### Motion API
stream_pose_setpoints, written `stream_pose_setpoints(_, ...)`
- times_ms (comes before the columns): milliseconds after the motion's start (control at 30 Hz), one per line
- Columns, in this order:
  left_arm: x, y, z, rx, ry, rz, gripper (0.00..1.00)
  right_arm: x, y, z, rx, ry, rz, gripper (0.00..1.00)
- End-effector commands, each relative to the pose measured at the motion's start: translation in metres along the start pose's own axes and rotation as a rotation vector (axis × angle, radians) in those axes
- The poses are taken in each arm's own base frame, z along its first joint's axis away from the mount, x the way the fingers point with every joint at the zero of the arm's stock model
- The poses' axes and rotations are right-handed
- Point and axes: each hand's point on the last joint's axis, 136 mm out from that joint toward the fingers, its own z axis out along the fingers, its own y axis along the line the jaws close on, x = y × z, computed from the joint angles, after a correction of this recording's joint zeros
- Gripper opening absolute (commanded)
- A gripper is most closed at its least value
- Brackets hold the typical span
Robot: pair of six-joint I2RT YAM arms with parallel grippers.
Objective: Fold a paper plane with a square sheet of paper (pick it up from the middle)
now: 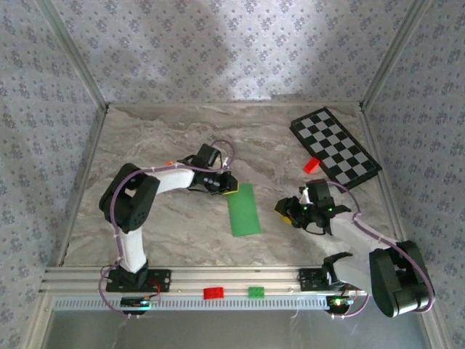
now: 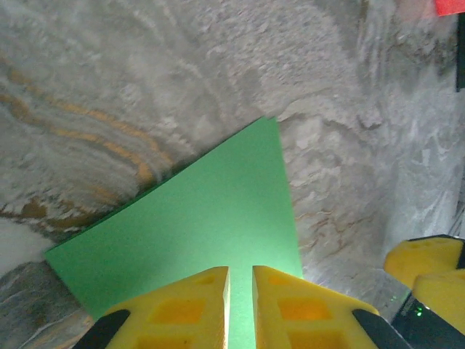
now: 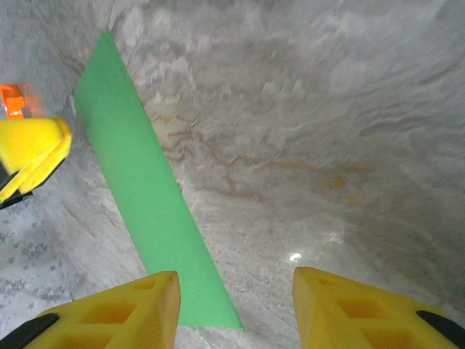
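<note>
Paper comes first: the green sheet [image 1: 243, 209] lies flat on the marble bench [image 1: 167, 138], near its middle. From the top camera it looks to me like a long narrow rectangle and not a square, with one short end toward the arms and the other toward the far wall. It is plain and has sharp corners. I also see it on the left wrist camera [image 2: 203, 233] and on the right wrist camera [image 3: 142, 196].

The left claw [image 1: 228, 189] is at the far left corner of the sheet. On its own camera [image 2: 241, 273] the two yellow fingers are almost together, with only a thin slit between them, and green shows through the slit. I cannot tell if they pinch the paper or only stand over it.

The right claw [image 1: 285, 209] is just to the right of the sheet and apart from it. On its own camera [image 3: 236, 280] the fingers stand clearly apart, with one end of the sheet and bare bench showing between them, and they hold nothing.

Farther out, a checkered board [image 1: 336, 147] lies at the far right, with a red brick [image 1: 311, 165] by its near left edge. Another red brick [image 1: 213, 293] and a green brick [image 1: 256, 292] sit on the rail between the arm bases.
</note>
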Motion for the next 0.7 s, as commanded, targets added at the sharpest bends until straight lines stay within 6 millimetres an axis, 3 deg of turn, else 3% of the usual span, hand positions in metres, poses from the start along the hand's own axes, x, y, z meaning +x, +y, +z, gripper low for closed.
stream_pose_setpoints(0, 0.009, 0.020, 0.007, -0.028, 0.022, -0.040, 0.16, 0.004, 0.014, 0.001, -0.023, 0.016, -0.043, 0.48)
stream_pose_setpoints(300, 0.022, 0.044, 0.019, -0.014, 0.026, -0.114, 0.15, 0.041, 0.033, 0.028, -0.016, 0.177, -0.119, 0.52)
stream_pose_setpoints(667, 0.021, 0.042, 0.019, 0.002, 0.041, -0.108, 0.15, 0.050, 0.061, 0.052, -0.094, 0.224, -0.143, 0.50)
